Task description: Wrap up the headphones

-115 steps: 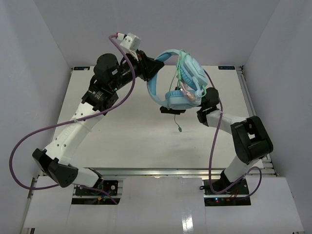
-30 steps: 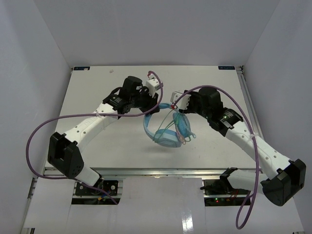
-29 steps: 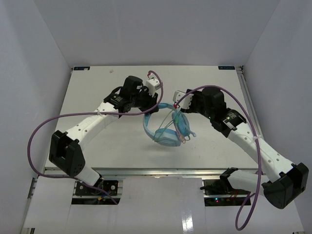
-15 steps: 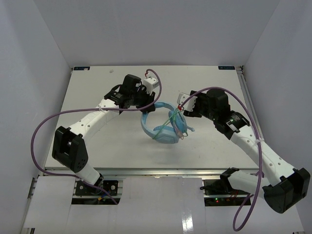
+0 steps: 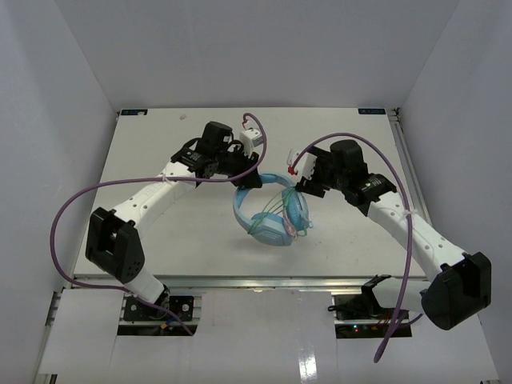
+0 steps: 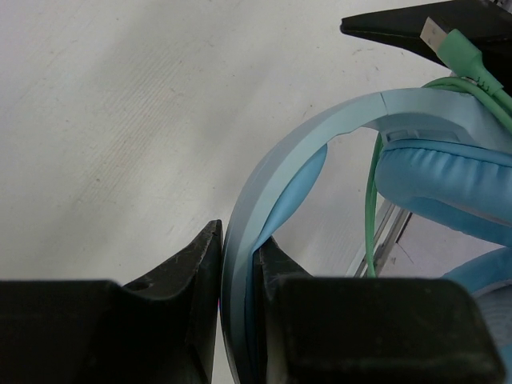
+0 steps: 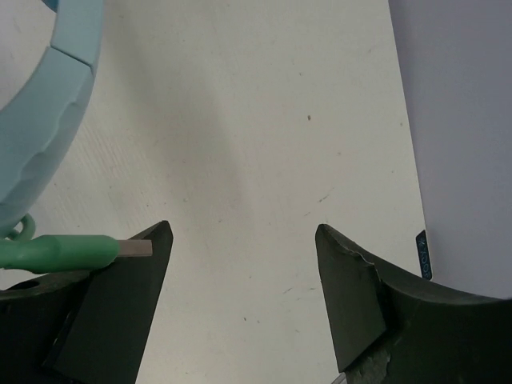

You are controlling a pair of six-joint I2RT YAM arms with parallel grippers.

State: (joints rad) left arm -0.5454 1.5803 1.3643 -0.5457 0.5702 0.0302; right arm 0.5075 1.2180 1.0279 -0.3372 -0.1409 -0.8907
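The light blue headphones (image 5: 266, 218) sit low at the middle of the white table (image 5: 160, 232), with the pale green cable (image 5: 280, 206) wound across the ear cups. My left gripper (image 5: 249, 178) is shut on the wide headband (image 6: 264, 200), which runs up between its fingers in the left wrist view. One padded ear cup (image 6: 448, 172) and the cable (image 6: 370, 208) show to the right. My right gripper (image 5: 299, 184) hovers by the headband's other end, and its jaws (image 7: 242, 240) stand wide open with nothing between them. The cable's green plug (image 7: 68, 250) lies against the outside of its left finger.
Thick purple arm cables (image 5: 80, 204) loop over the left side and another (image 5: 404, 240) over the right. White walls close the table on three sides; the right wall (image 7: 464, 120) is near the right gripper. A metal rail (image 5: 256, 282) runs along the near edge.
The headphones came down from high in the air to just above the table. In the last half second the right gripper shifted slightly left, over the ear cups.
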